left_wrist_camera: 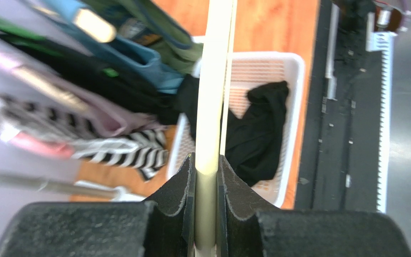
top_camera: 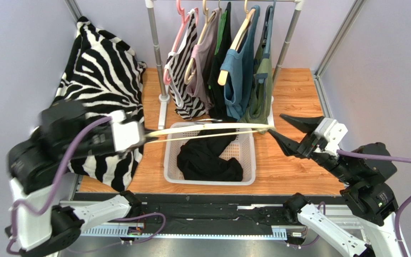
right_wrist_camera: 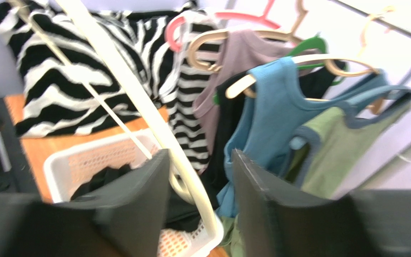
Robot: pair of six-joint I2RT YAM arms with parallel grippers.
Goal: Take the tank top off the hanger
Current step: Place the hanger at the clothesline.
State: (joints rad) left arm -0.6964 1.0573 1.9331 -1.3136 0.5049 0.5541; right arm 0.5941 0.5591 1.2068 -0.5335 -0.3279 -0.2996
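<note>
Wood surface (top_camera: 293, 171) carries basket (top_camera: 251, 160) w/ black tank top (top_camera: 207, 158) inside, left hand (top_camera: 147, 138) clenched on bare hanger (top_camera: 213, 130), right hand (top_camera: 275, 125) released by its far tip, so one-end grip may let it sag & snag hung clothes (top_camera: 234, 69).

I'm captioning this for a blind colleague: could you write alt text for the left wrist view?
The left pincer is clamped on a cream hanger that runs up the frame. Beyond it sits a white basket holding a black garment, with blurred hanging clothes at left.
</note>
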